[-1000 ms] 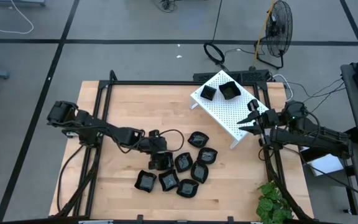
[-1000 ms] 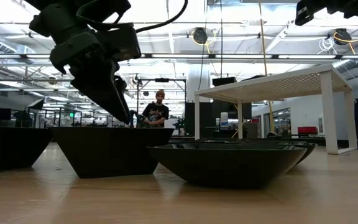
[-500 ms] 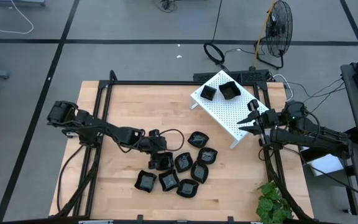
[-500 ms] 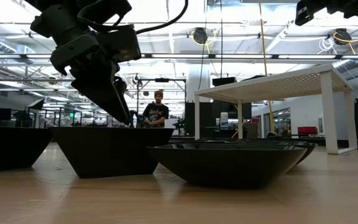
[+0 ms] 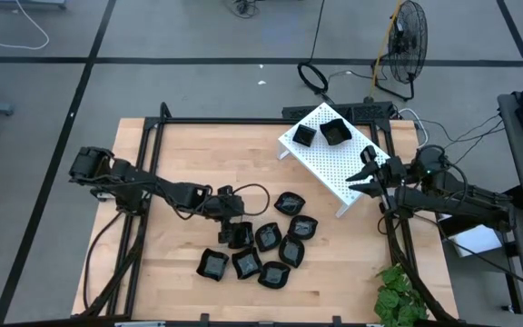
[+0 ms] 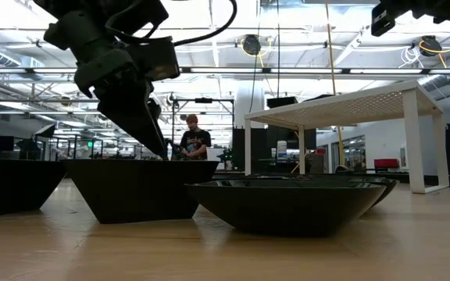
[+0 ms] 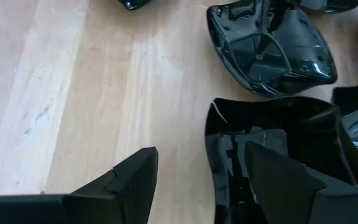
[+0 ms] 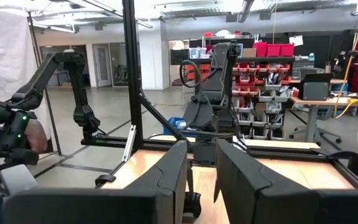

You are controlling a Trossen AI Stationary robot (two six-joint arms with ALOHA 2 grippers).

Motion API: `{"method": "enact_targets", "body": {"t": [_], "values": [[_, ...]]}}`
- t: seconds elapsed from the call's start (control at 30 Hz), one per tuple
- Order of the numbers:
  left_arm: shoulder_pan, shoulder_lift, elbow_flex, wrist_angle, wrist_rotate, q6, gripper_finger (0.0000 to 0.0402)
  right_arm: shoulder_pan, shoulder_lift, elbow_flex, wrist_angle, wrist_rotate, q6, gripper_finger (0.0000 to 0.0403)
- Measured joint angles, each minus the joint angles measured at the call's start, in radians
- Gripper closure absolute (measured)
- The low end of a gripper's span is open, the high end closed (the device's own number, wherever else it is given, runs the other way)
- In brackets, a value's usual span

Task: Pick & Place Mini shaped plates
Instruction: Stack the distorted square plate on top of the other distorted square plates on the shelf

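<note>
The square plate [image 7: 278, 155] is lying directly under my left end effector [image 7: 210, 180], fingers spread wide astride its near rim; I am lining up the pick, so next I judge lowering and clamping

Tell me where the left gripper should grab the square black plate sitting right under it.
Probably by its near rim, coming down from above. In the left wrist view the left gripper is open and straddles that wall of the square plate, one finger inside, one outside. The walls flare upward and are thin, so pinching one looks easier than spanning the dish.
</note>
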Motion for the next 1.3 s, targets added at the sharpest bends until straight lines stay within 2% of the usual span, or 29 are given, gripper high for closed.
{"method": "enact_targets", "body": {"t": [1.3], "values": [[0.002,0.000,0.000,0.000,0.022,0.002,0.0158,0.000,0.000,0.000,0.000,0.000,0.000,0.0330]]}}
